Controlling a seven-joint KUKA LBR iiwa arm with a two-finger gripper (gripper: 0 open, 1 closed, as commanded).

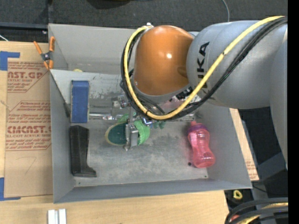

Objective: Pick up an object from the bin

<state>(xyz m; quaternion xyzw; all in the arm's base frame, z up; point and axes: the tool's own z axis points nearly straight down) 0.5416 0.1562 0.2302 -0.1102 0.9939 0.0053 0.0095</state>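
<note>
My gripper (131, 136) reaches down into the middle of the bin, its metal fingers low over a green rounded thing (117, 134) with a lighter green part on its right. The fingers sit on the right side of that green thing; whether they grip it cannot be told. A pink plastic bottle (200, 147) lies to the right of the gripper, on the bin floor. A blue block with a metal rod (80, 101) lies at the left, and below it a black angled handle-like piece (80, 151).
The arm with its orange cover and yellow cables hangs over the upper middle of the bin and hides what lies under it. The bin floor shows bare in front of the gripper, toward the lower wall.
</note>
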